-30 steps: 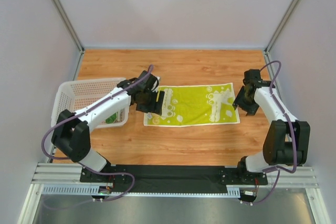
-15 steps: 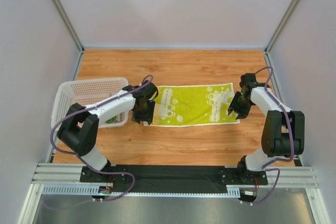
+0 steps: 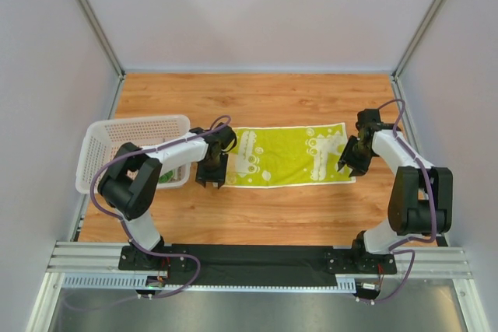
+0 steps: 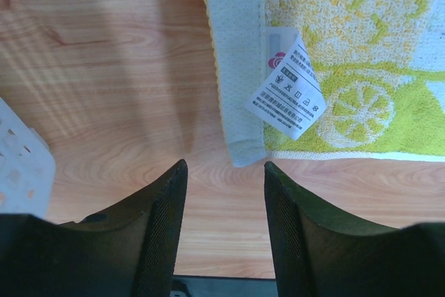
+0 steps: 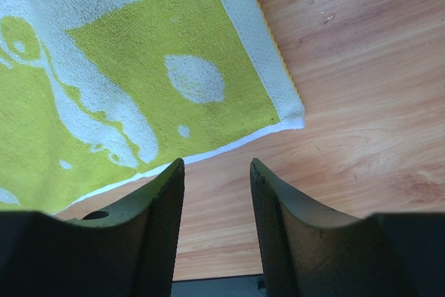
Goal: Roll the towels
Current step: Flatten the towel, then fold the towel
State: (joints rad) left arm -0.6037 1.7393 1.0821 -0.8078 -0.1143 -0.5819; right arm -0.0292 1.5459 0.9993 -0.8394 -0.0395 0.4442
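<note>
A lime-yellow towel [image 3: 284, 157] with white circle prints lies flat on the wooden table. My left gripper [image 3: 210, 183] hovers just off its near-left corner. In the left wrist view the gripper [image 4: 224, 166] is open over bare wood, with the towel's corner [image 4: 245, 149] and white care label [image 4: 286, 92] just ahead. My right gripper [image 3: 345, 166] stands at the near-right corner. It is open [image 5: 216, 165], nothing between its fingers, and the towel's edge [image 5: 139, 74] lies just beyond the tips. A dark green cloth [image 3: 165, 177] shows in the basket, mostly hidden by the left arm.
A white mesh basket [image 3: 117, 139] stands at the table's left, close beside the left arm; its corner [image 4: 17, 172] shows in the left wrist view. Enclosure walls rise on three sides. Bare wood lies behind and in front of the towel.
The left gripper has swung from over the towel's left end down to its near-left corner. The right gripper has shifted slightly toward the near-right corner. Both jaws have narrowed.
</note>
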